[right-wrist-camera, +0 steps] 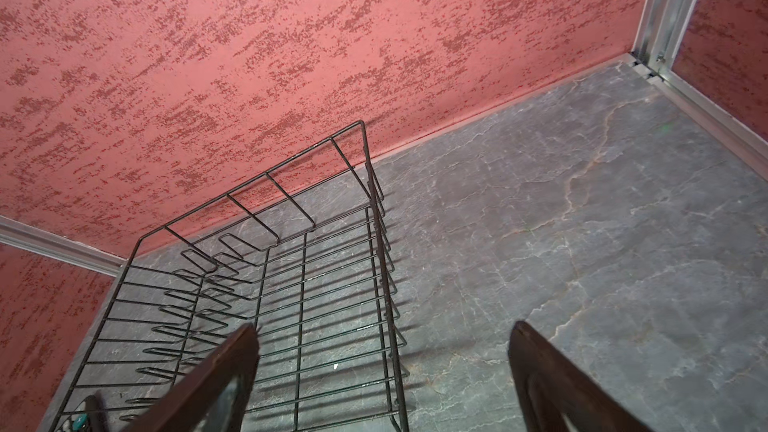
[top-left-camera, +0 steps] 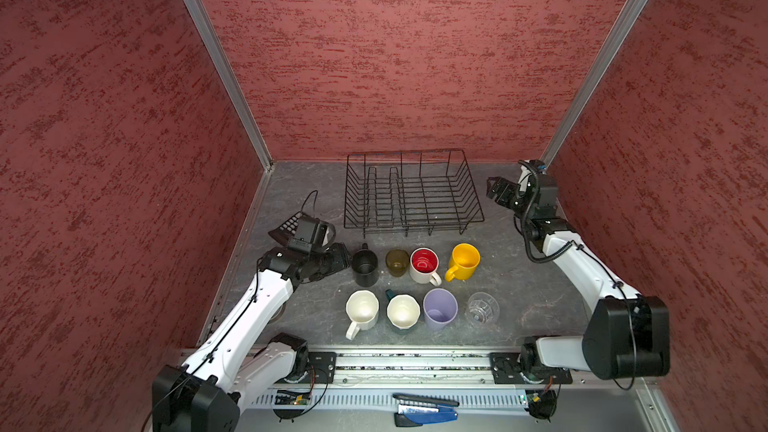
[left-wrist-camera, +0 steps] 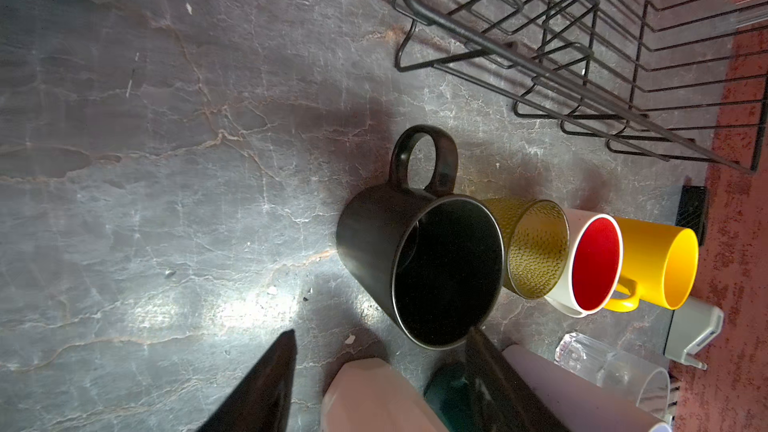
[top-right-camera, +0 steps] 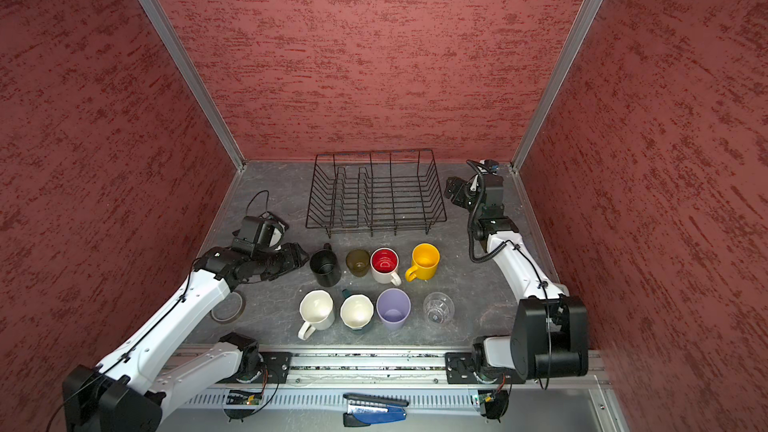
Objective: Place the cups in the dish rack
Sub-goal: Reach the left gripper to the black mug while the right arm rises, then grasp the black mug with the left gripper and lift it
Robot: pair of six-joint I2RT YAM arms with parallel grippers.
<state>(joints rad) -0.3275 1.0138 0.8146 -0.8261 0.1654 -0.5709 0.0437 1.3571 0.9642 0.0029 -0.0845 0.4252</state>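
The rack point(top-left-camera: 413, 195) stands at the back of the table point(top-left-camera: 523, 280), close to the red wall point(top-left-camera: 395, 56). It is made of black wire and it is empty.

All eight cups stand on the table in front of the rack, in two rows, with their mouths up. In both top views the back row goes, from left to right: the black mug point(top-left-camera: 365, 268), the olive tumbler point(top-left-camera: 397, 263), the red mug point(top-left-camera: 424, 265), which is white outside, and the yellow mug point(top-left-camera: 464, 261). The front row goes: the white mug point(top-left-camera: 362, 309), the teal mug point(top-left-camera: 402, 311), the lavender tumbler point(top-left-camera: 439, 309) and the glass tumbler point(top-left-camera: 482, 307). The black mug's handle points to the rack.

The left end effector point(top-left-camera: 343, 257) is raised, just beside the black mug, on its left. In the left wrist view its two fingers point(left-wrist-camera: 270, 380) stand partly apart, and they hold nothing. One tip overlaps the rim of the black mug in this view. It does not touch the mug.

The right end effector point(top-left-camera: 496, 193) is up beside the right side of the rack. In the right wrist view its fingers point(right-wrist-camera: 232, 371) stand wide apart and hold nothing. The side of the rack shows below them.

A roll of tape point(top-right-camera: 226, 309) lies on the table under the left arm.
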